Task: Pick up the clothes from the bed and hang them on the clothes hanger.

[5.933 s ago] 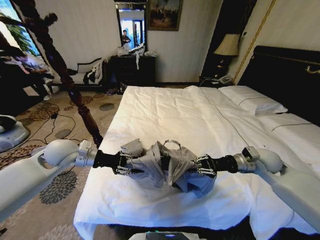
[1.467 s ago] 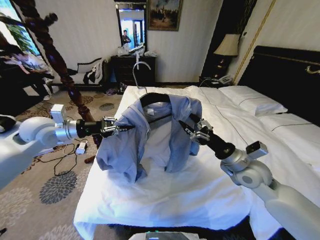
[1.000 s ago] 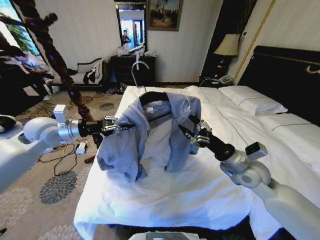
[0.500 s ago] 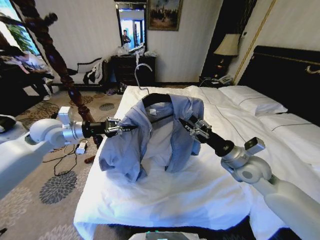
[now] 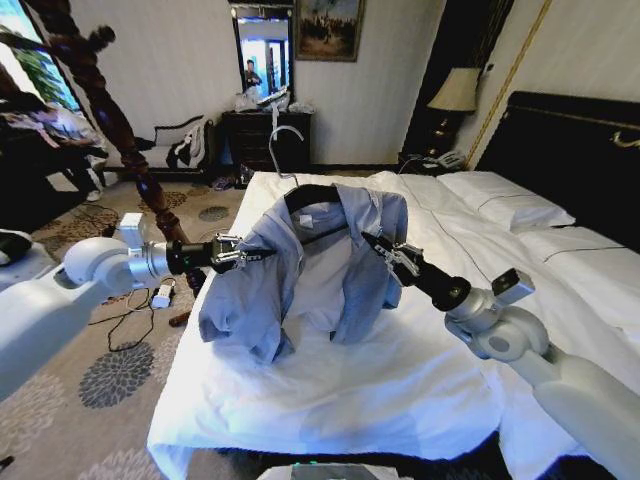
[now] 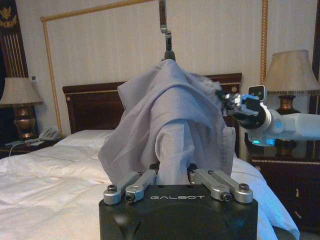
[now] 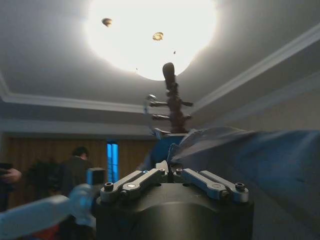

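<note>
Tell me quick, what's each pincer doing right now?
Left pincer: closed on the shirt's shoulder.
Right pincer: closed on the shirt's other side.

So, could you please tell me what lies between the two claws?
In the head view, the grey-blue shirt draped on the hanger spans the stretch between the left claw and the right claw, above the bed.

One shirt, one hanger, one bed, two pillows, two claws, two lamps
</note>
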